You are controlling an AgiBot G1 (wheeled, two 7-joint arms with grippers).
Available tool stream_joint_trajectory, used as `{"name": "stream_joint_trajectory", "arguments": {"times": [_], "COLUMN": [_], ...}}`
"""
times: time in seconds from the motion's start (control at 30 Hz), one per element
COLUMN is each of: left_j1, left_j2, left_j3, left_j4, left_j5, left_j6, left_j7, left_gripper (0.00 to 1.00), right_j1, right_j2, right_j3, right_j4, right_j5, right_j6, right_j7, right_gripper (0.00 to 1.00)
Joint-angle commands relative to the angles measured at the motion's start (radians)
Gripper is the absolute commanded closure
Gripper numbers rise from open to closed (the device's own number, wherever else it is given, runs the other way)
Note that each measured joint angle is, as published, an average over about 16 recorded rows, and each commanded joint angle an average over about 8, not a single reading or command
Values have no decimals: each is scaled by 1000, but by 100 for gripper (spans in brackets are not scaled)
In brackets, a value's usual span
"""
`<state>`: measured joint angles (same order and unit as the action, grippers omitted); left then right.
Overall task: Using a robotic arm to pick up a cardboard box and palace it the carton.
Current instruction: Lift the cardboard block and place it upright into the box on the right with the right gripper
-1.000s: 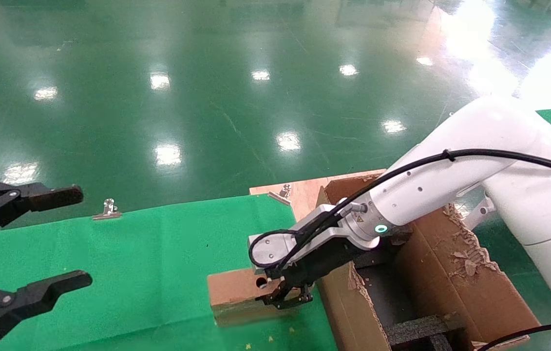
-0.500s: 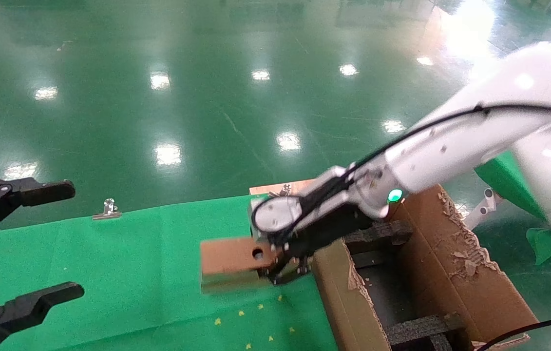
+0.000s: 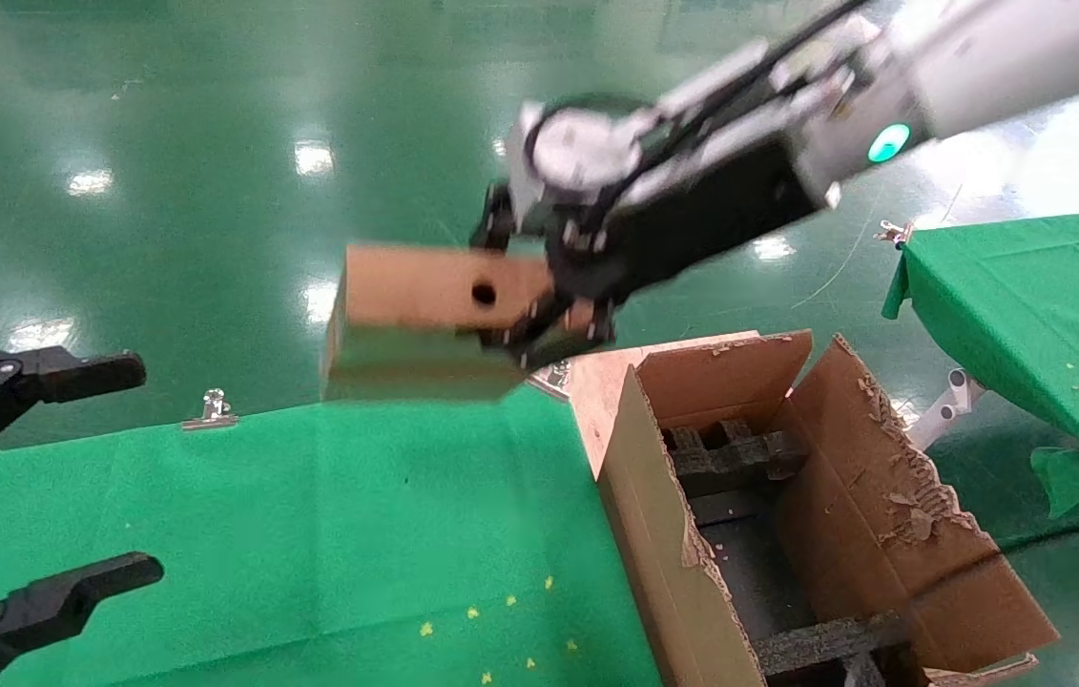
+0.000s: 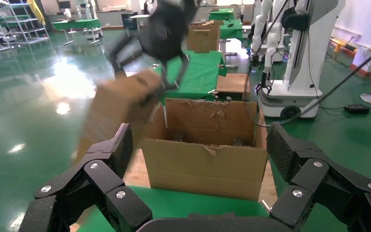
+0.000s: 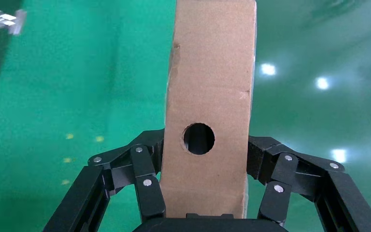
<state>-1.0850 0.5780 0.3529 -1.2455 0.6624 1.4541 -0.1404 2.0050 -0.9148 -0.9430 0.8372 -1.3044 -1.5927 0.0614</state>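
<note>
A glossy green floor [image 3: 215,114] fills the far part of the room. In front of it is a table under green cloth [image 3: 310,534]. At the table's right end sits the carton [image 3: 692,563], large, brown, flaps torn and standing open, with black foam blocks [image 3: 735,453] inside.

Above all this the robotic arm [image 3: 997,48], white with a green ring light, reaches in from the upper right. It is the robot's right arm. A second ago it was down at the cloth with the cardboard box resting there; half a second ago the box had barely left the surface. Now the arm has swung well up.

The cardboard box [image 3: 425,315], small and brown with a round hole in one face, hangs in the air above the table's far edge, to the left of the carton and clear of it. The right gripper [image 3: 539,320] pinches it from both sides; in the right wrist view its black fingers [image 5: 142,179] press against the box's two long faces. The arm is blurred, so it is probably moving fast.

So the pick is done. What remains is carrying the box rightward over the carton's opening and lowering it in.

The left gripper [image 3: 62,477] hangs idle over the table's left end, fingers spread wide, holding nothing.

A small metal clip [image 3: 210,410] fastens the cloth's far edge.
</note>
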Motion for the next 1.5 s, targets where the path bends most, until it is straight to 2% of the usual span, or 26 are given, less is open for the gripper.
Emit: {"name": "stream_joint_trajectory", "arguments": {"times": [0.03, 0.37, 0.67, 1.07, 1.33, 1.5], "left_j1": [0, 0, 0, 0, 0, 0], "left_j2": [0, 0, 0, 0, 0, 0], "left_j3": [0, 0, 0, 0, 0, 0], "left_j4": [0, 0, 0, 0, 0, 0], "left_j5": [0, 0, 0, 0, 0, 0], "left_j6": [0, 0, 0, 0, 0, 0], "left_j7": [0, 0, 0, 0, 0, 0], "left_gripper": [0, 0, 0, 0, 0, 0], "right_j1": [46, 125, 214, 358, 426, 442], "right_j2": [5, 41, 182, 382, 473, 503], "right_j3": [-19, -133, -286, -551, -723, -796], "right_j4": [-34, -120, -123, -88, -118, -133], "right_j5": [30, 111, 135, 129, 117, 134], "right_j6": [2, -1, -7, -9, -8, -4], "right_j7": [-23, -88, -79, -36, -33, -24], "right_gripper": [100, 100, 100, 100, 100, 100]}}
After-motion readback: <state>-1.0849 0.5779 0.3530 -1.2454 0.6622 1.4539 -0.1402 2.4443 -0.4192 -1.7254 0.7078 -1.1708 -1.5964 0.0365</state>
